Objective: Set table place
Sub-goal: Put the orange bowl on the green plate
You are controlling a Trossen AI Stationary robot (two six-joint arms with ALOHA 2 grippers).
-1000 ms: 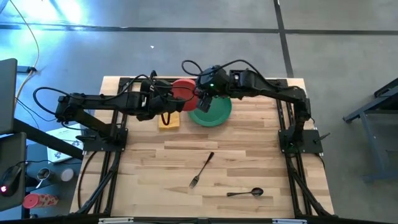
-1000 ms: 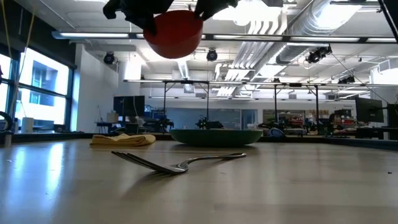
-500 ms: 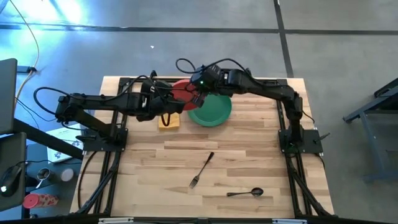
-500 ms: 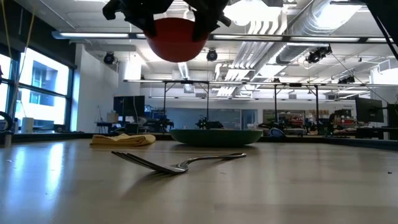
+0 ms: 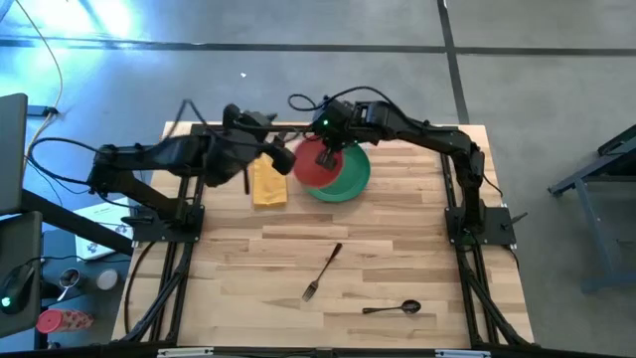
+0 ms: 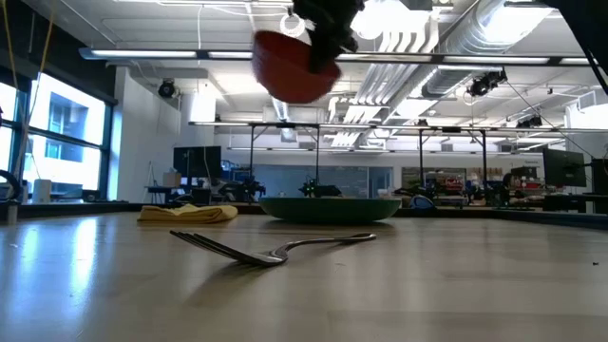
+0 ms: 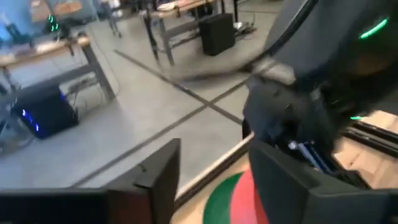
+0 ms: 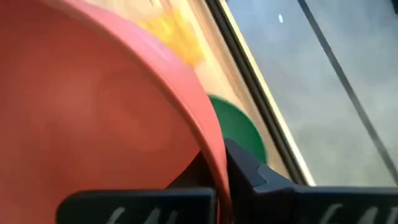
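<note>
- Your right gripper (image 5: 323, 151) pinches the round red bowl (image 5: 312, 165) by its rim, tilted above the round green plate (image 5: 348, 177), ready for setting down.
- Your left gripper (image 5: 266, 149) is moving up and away from it; whether its fingers are parted, I cannot tell.

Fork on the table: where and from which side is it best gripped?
Likely mid-handle, from straight above. The fork lies flat on the table, apart from the spoon, its handle bare. Jaws should close across the thin shaft; the low view shows its tines slightly lifted.

A red can (image 5: 58, 321) stands on the floor beside a black monitor (image 5: 12, 99).
</note>
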